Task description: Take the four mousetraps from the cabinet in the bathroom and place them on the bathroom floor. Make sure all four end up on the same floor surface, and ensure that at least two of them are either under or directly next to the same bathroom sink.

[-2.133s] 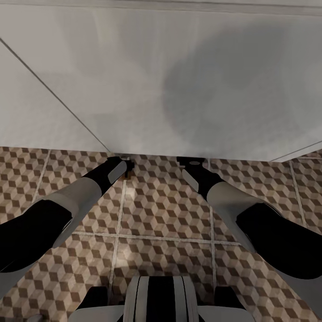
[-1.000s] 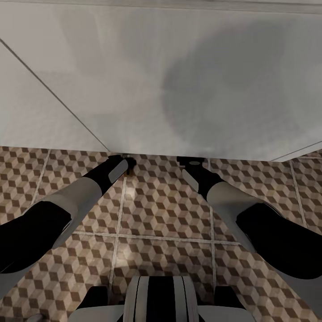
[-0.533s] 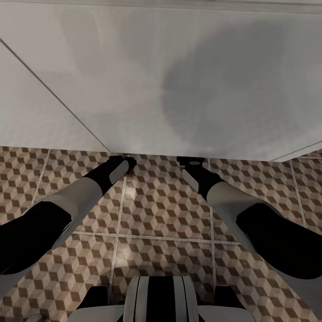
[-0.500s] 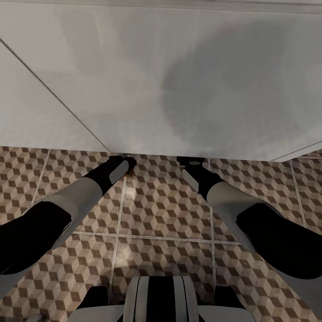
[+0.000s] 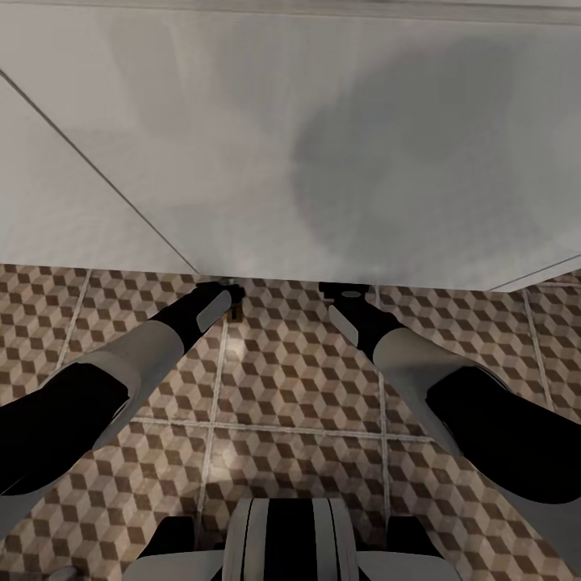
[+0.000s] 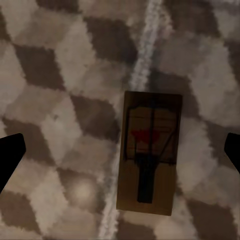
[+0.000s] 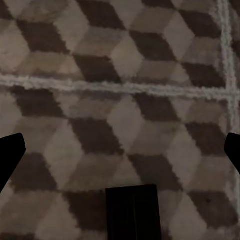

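The left claw (image 6: 120,150) is hanging wide open over a mousetrap (image 6: 148,152) that is lying flat on the bathroom floor (image 6: 55,100), straddling a grout line, with both fingertips well clear of its sides. To finish this placement well, I would lift the claw straight up, so neither finger brushes the slab and nudges it off its spot. The right claw (image 7: 120,155) is also spread open, with a second dark mousetrap (image 7: 132,210) lying on the tiles beneath it. In the head view both forearms are reaching forward and down, wrists low at the foot of a large white fixture (image 5: 323,161).
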Motion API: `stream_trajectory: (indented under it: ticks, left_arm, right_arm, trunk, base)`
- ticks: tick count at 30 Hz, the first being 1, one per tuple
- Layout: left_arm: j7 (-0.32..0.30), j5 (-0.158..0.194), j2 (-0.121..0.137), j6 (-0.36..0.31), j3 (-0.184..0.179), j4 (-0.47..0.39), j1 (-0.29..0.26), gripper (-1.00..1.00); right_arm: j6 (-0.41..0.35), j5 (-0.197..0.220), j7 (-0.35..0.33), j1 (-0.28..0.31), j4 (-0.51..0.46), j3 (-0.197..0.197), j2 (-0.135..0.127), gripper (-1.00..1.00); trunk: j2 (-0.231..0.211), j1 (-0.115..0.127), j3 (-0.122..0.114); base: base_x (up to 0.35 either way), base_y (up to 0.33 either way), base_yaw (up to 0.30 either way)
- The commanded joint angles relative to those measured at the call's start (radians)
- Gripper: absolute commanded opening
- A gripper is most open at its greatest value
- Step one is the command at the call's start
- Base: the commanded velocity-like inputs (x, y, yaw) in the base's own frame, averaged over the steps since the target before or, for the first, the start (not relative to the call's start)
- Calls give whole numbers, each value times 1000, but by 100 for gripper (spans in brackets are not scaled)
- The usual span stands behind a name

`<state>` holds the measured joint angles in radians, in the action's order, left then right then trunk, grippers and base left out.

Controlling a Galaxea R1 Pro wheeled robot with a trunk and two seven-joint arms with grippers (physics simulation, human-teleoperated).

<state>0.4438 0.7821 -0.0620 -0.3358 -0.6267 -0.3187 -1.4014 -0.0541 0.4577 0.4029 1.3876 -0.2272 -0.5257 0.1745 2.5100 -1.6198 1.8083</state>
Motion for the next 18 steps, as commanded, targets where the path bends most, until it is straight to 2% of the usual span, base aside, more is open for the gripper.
stream_trajectory:
  ticks: [1,18]
  left_arm:
    - [7,8,1,-3,-8,-2,-1,100]
    - [7,8,1,-3,-8,0,-1,100]
  right_arm:
    - [-6,3,7,1,-1,-7,0,100]
    - [-6,3,7,1,0,-8,0,100]
  trunk:
    - [0,0,1]
    - [0,0,1]
  base:
    - [0,0,0]
    - [0,0,0]
